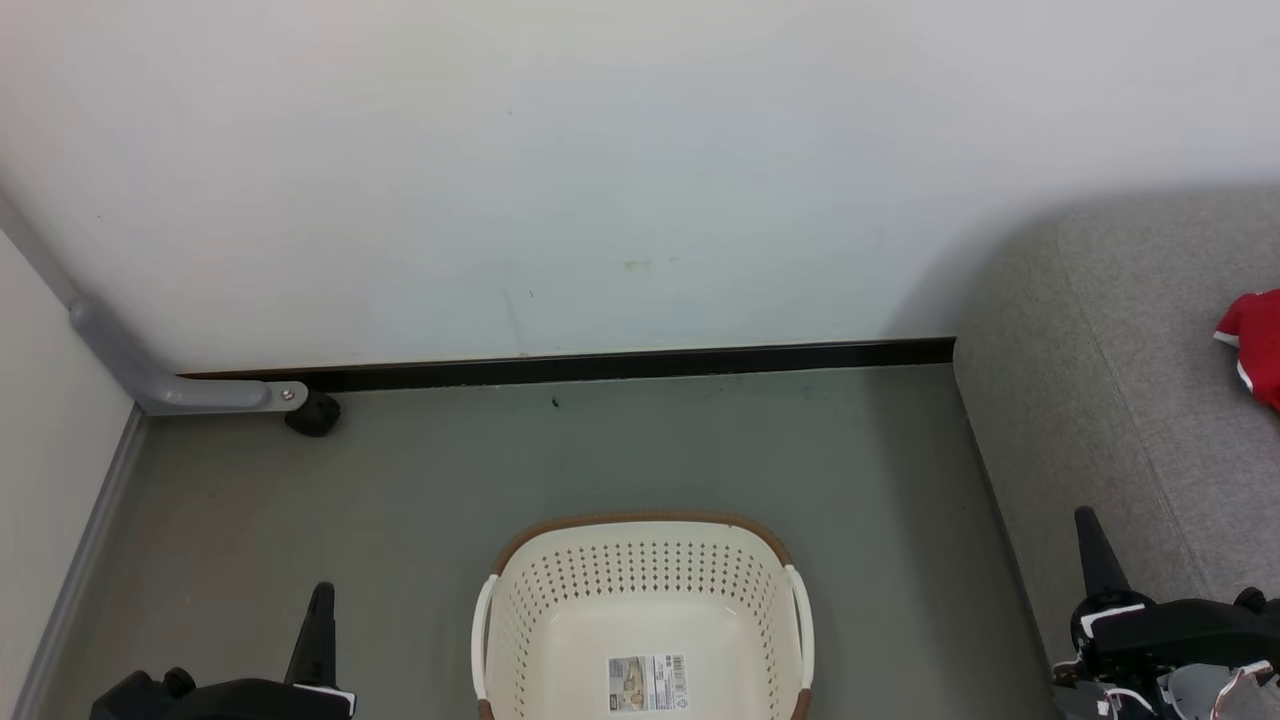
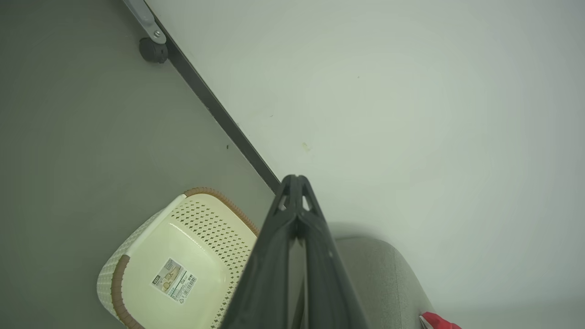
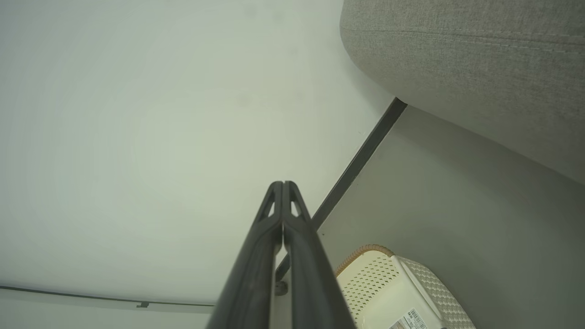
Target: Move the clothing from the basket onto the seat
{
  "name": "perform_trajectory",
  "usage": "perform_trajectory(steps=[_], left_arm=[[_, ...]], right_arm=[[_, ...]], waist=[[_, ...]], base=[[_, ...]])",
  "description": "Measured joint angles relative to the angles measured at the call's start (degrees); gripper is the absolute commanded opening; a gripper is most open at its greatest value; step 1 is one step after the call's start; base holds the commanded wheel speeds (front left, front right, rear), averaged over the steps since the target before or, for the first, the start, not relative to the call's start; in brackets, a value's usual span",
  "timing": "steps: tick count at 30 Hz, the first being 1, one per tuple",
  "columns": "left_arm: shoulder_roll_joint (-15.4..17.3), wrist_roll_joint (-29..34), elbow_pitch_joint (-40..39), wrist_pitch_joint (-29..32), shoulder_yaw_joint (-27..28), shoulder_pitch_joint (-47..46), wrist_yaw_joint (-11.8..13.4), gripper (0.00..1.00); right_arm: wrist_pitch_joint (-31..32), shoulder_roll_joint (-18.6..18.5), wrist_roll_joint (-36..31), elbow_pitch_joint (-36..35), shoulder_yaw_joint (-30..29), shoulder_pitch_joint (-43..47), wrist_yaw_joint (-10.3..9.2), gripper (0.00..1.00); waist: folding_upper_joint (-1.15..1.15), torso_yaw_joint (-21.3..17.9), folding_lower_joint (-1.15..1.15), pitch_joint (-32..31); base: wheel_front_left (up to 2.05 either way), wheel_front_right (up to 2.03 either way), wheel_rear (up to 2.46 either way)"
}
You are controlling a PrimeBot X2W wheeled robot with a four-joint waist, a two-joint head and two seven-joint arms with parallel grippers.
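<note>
Head view: we log the clothing [image 1: 1252, 345] lying on the seat [image 1: 1100, 400], cropped at the right edge, so we cannot tell its long axis. The basket [image 1: 640, 518] sits upright. Left gripper [image 1: 322, 600] and right gripper [image 1: 1090, 530] are clenched, holding nothing.

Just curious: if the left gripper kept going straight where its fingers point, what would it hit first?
Probably the plain white wall, just above its black skirting strip; nothing shows between it and the left gripper, though depth is unclear.
</note>
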Motion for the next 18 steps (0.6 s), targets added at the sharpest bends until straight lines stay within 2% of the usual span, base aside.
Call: perform_trajectory(steps=[18], left_arm=[[-0.8,-12.8,-2.1,3.7,2.3,-0.4,-1.6,0.00]], right_arm=[[3.5,0.0,15.4,-3.3,-3.2,0.9,0.07,0.00]], waist=[[0.00,-0.6,0.00,0.1]], base=[[0.00,0.00,0.00]])
